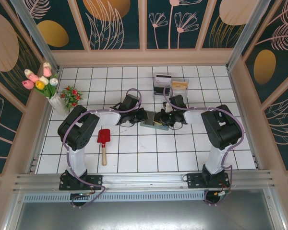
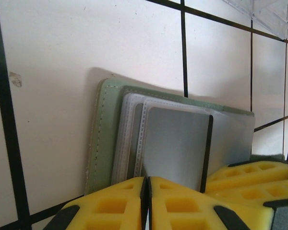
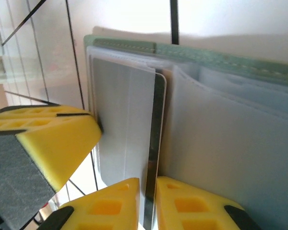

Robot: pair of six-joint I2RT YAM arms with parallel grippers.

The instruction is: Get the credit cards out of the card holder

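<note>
Card holder [image 2: 102, 143]: flat, stitched grey-green rectangle

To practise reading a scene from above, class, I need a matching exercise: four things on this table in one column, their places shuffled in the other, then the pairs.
Things:
1. card holder
2. red scoop
3. tulips
4. clear boxes

Places on the tiled table:
A. far left corner
B. far side, middle
C. centre
D. near left, lying flat

Pairs: 1-C, 2-D, 3-A, 4-B

Overhead camera looks down from behind; both close wrist cameras share the card holder [image 2: 103, 143].
</note>
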